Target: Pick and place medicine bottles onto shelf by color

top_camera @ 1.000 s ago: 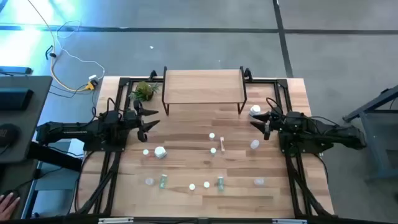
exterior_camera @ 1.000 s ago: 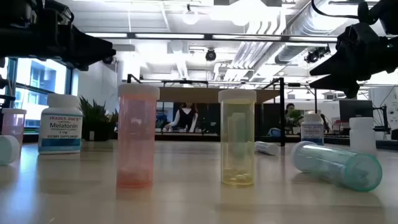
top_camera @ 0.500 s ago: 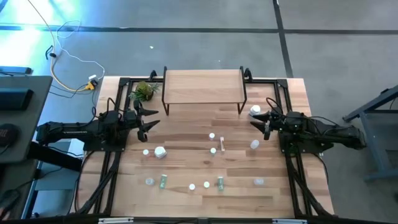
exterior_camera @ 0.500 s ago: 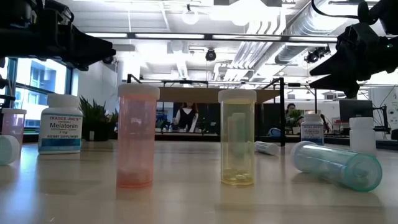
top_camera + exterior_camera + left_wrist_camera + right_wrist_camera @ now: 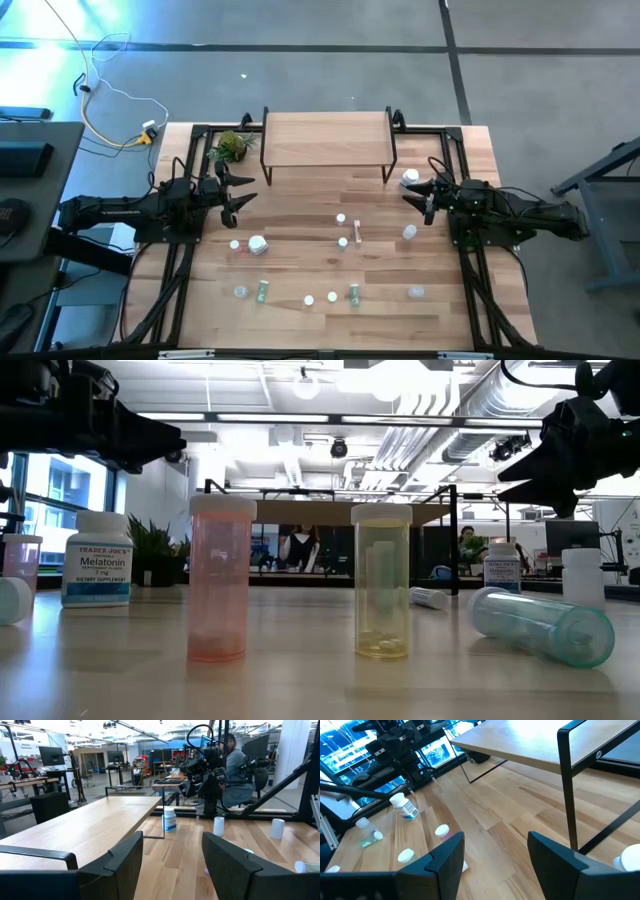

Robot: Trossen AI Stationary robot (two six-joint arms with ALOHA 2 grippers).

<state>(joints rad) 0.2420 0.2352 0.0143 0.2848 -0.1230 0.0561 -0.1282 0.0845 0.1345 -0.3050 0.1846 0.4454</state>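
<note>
Several small medicine bottles stand or lie on the tabletop, among them a white jar [image 5: 259, 244], a pink vial [image 5: 218, 578], a yellowish vial [image 5: 381, 582] and a teal one lying on its side [image 5: 542, 624]. Another white jar [image 5: 409, 178] stands by the shelf's right legs. The light-wood shelf [image 5: 326, 139] stands on black legs at the far edge, its top bare. My left gripper [image 5: 238, 190] hovers open at the left, my right gripper [image 5: 410, 193] open at the right, next to that jar. Both touch nothing.
A small green plant [image 5: 232, 146] sits left of the shelf, close to my left gripper. Black frame rails [image 5: 170, 280] run along both table sides. Bare wood lies between the shelf and the bottles. People sit in the room beyond the table.
</note>
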